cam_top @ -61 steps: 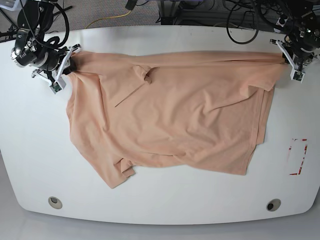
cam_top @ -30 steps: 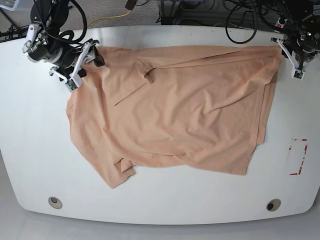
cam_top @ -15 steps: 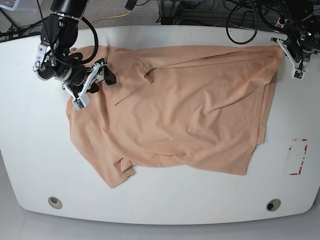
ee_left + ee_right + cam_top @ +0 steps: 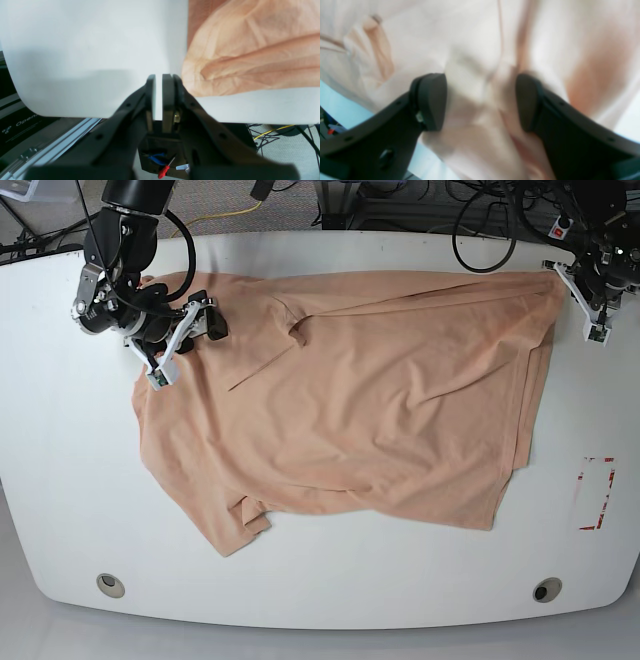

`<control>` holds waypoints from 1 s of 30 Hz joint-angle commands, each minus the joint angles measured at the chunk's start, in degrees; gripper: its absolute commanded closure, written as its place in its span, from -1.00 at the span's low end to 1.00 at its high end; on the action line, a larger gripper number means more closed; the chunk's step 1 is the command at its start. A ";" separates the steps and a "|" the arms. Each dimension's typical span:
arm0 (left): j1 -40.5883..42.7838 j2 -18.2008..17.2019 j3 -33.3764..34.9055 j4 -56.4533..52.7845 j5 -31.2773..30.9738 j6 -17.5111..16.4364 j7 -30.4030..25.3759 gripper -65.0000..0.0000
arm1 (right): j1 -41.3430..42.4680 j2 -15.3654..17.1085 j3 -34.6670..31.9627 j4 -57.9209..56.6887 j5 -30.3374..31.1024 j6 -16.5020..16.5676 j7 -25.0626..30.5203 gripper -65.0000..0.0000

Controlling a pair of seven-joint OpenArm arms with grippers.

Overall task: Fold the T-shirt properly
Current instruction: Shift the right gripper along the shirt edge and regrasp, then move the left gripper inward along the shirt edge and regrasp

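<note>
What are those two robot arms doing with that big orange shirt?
They are getting ready to fold it. The T-shirt lies spread out and wrinkly on the white table, not folded yet. The right gripper hangs open over the shirt's top corner, with cloth between its jaws. The left gripper is shut at the table's far corner, right beside the shirt's edge, and holds nothing.

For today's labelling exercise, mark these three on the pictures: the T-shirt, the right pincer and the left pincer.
T-shirt (image 4: 380, 410): base view, middle of the spread cloth.
right pincer (image 4: 481, 102): right wrist view, midway between its open fingertips, over the cloth.
left pincer (image 4: 158, 78): left wrist view, the slit between its shut fingertips, beside the cloth's corner.
</note>
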 commanded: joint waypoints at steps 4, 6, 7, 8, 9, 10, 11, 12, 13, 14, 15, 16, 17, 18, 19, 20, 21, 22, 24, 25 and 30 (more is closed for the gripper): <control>-0.21 -0.76 -0.43 1.12 -0.09 0.32 -0.56 0.93 | 0.23 -0.61 -3.27 1.09 1.07 0.10 1.25 0.00; -0.21 -0.76 -0.43 1.12 -0.09 0.32 -0.56 0.93 | 0.15 -0.70 -3.27 1.09 1.07 0.10 1.33 0.29; -0.21 -0.76 -0.43 1.12 -0.09 0.32 -0.56 0.93 | 0.15 -0.70 -3.27 1.09 1.07 0.10 1.33 0.48; -0.21 -0.76 -0.43 1.12 -0.09 0.32 -0.56 0.93 | 0.15 -0.70 -3.18 1.09 1.07 0.10 1.33 0.65; -0.21 -0.76 -0.43 1.12 -0.09 0.32 -0.56 0.93 | 0.15 -0.70 -3.18 1.09 1.07 0.10 1.33 0.76; -0.21 -0.76 -0.43 1.12 -0.09 0.32 -0.56 0.93 | 0.23 -0.70 -3.18 1.09 1.16 0.10 1.33 0.87; -0.21 -0.76 -0.43 1.12 -0.09 0.32 -0.56 0.93 | 0.23 -0.70 -3.18 1.17 1.16 0.10 1.33 0.95; -0.21 -0.76 -0.43 1.12 -0.09 0.32 -0.56 0.93 | 0.23 -0.70 -3.18 1.17 1.16 0.10 1.33 1.00; -0.21 -0.76 -0.43 1.12 -0.09 0.32 -0.56 0.93 | 0.23 -0.70 -3.18 1.26 1.16 0.10 1.33 1.00; -0.21 -0.76 -0.43 1.12 -0.09 0.32 -0.56 0.93 | 0.23 -0.61 -3.18 1.70 1.16 0.10 1.33 1.00; -0.21 -0.76 -0.43 1.12 -0.09 0.32 -0.56 0.93 | 0.15 -0.53 -3.09 2.49 1.16 0.10 1.33 1.00; -0.21 -0.76 -0.43 1.12 -0.09 0.32 -0.56 0.93 | -0.03 -0.53 -2.74 3.28 1.07 0.10 1.33 1.00; -0.21 -0.76 -0.43 1.21 -0.09 0.32 -0.56 0.93 | -0.82 -0.53 -1.77 4.34 1.16 0.10 1.33 1.00; -0.21 -0.76 -0.34 1.21 -0.09 0.32 -0.56 0.93 | -1.35 -0.53 -0.98 5.39 1.16 0.10 1.33 1.00; -0.39 -0.76 -0.34 1.21 -0.09 0.32 -0.56 0.93 | -1.88 -0.61 -0.46 6.62 1.16 0.10 1.33 1.00; -0.65 -0.76 -0.34 1.21 -0.09 0.32 -0.56 0.93 | -2.14 -0.61 -0.19 7.41 1.16 0.10 1.33 1.00; -1.18 -0.76 -0.34 1.21 -0.09 0.32 -0.56 0.93 | -2.31 -0.61 0.07 8.29 1.16 0.10 1.25 1.00; -2.15 -0.76 -0.34 1.21 -0.09 0.32 -0.56 0.93 | -2.58 -0.61 0.34 9.35 1.16 0.10 0.98 1.00; -3.29 -0.76 -0.34 1.21 -0.09 0.32 -0.56 0.93 | -3.63 -0.53 0.77 11.19 1.24 0.10 0.98 1.00; -3.91 -0.76 -0.34 1.30 -0.09 0.32 -0.56 0.93 | -3.99 -0.53 1.30 12.51 1.24 0.10 0.98 1.00; -10.59 0.82 0.10 1.30 0.35 0.32 -0.21 0.93 | -4.25 0.09 2.62 16.29 1.24 0.10 0.98 1.00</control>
